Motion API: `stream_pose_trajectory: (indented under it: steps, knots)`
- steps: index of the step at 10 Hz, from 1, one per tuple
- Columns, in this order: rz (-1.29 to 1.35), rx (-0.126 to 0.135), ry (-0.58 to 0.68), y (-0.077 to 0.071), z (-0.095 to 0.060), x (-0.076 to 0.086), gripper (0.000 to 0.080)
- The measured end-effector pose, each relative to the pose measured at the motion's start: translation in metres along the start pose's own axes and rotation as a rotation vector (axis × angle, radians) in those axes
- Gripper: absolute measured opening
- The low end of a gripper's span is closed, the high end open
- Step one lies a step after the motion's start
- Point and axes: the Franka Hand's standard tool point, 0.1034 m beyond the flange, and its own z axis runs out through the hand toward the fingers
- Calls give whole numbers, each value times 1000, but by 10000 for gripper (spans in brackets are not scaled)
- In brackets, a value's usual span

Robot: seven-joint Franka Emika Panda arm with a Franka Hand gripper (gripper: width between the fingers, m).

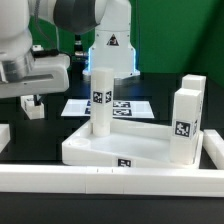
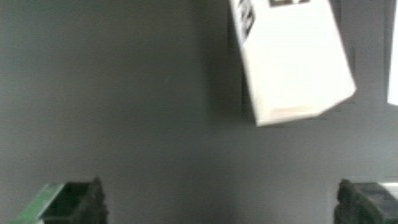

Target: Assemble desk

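Gripper [image 2: 222, 203], fingers [image 2: 71, 200] spread wide and empty at the lower edge of the wrist frame, faces a white leg [image 2: 294, 60] lying at upper right, long axis running up-frame; tabletop [image 1: 120, 145] sits centre in the exterior view

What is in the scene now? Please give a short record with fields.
tabletop: white tray lying flat on the table
legs on tabletop: three legs stand upright on it
legs at right: two of these, upright at the exterior view's right
marker board: flat behind the tabletop
end effector: open, holding nothing, above dark table
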Motion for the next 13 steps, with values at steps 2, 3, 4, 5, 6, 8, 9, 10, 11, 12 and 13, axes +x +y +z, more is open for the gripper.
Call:
stream_pose_trajectory:
  steps: [2,3,4,5,6,8,9,10,11,12,13]
  knots:
    - [0,12,-107,-14,12,-6,648]
    - [-1,24,-148,-15,13,-6,648]
    - [-1,25,-164,-14,13,-3,648]
    - [4,23,-165,-14,15,-3,648]
    - [19,21,-182,-15,20,-4,648]
    - [39,23,-223,-15,31,-8,648]
    - [38,22,-220,-15,30,-8,648]
    - [37,28,-236,-17,32,-9,648]
    - [37,29,-242,-17,33,-9,648]
    - [40,44,-286,-19,35,-13,648]
    - [41,49,-317,-19,41,-13,648]
